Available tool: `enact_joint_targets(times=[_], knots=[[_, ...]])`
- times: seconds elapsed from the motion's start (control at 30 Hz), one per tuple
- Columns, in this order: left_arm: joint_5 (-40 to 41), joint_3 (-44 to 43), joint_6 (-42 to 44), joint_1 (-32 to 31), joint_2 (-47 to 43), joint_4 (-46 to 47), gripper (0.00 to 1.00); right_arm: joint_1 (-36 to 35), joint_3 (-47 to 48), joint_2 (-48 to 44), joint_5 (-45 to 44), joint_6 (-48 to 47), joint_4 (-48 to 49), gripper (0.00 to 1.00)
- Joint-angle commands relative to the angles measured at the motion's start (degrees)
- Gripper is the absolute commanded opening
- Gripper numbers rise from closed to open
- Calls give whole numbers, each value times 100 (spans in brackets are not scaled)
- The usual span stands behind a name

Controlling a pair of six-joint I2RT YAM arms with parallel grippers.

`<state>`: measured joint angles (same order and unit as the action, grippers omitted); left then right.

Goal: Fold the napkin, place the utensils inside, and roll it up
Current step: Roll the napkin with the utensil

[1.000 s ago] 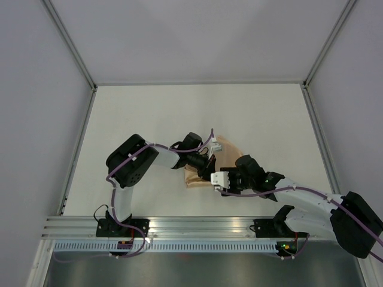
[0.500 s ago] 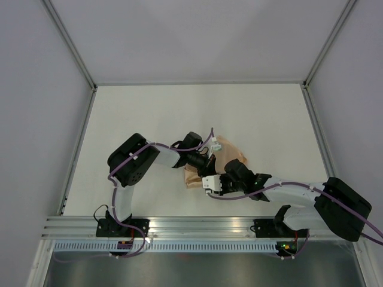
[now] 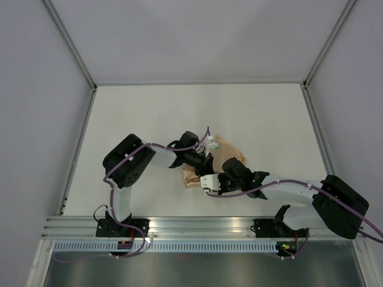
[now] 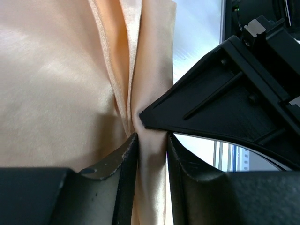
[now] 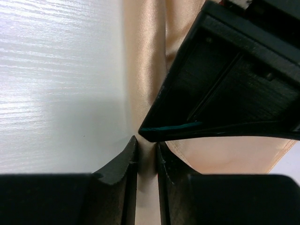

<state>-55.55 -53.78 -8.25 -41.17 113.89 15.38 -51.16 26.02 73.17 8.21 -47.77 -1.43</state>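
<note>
From above, the peach-orange napkin (image 3: 230, 148) lies bunched on the bench (image 3: 149, 113), its near part covered. Only the wrist views show the left end effector (image 4: 151, 143) opening around a raised fold and the right end effector (image 5: 146, 145) pinching one, close together.

White-and-black arms (image 3: 294, 191) carry purple cables (image 3: 110, 185) and matte black fingers (image 4: 117, 178).

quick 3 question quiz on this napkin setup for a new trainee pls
1. True or false: the napkin lies spread flat on the table.
2. Between the fingers of both the left gripper and the right gripper is: A a fork, B a napkin fold, C nothing.
3. How many utensils are in view?
Key: 1 false, it is bunched up. 2 B. 3 none.
</note>
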Motion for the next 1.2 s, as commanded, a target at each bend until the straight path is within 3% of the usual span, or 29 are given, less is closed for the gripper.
enact_joint_targets(times=[0.0,0.2,0.33,0.53,0.77,1.03,1.1,1.13,1.17], knots=[[475,122,-238,205,-419,35,38,-17,105,171,190,4,-674,1],[729,139,-282,276,-867,97,41,53,245,303,488,31,-929,0],[1466,516,-308,425,-1437,377,41,193,517,452,926,13,-1358,0],[4133,1473,-467,566,-2824,1369,43,947,1404,1241,1998,-390,-2413,1],[6371,2661,-494,470,-4275,2548,45,1696,3011,2850,2904,-1164,-4047,1],[7504,3022,1138,-742,-4850,2743,48,2232,4261,4318,3284,-1490,-5261,0],[7629,3101,1770,-1172,-4771,2830,53,2303,4525,4547,3301,-1490,-5446,0],[7516,3128,1913,-1270,-4744,2822,64,2321,4578,4592,3301,-1472,-5473,1],[7471,3145,2011,-1428,-4709,2778,67,2338,4648,4627,3301,-1472,-5517,0]])
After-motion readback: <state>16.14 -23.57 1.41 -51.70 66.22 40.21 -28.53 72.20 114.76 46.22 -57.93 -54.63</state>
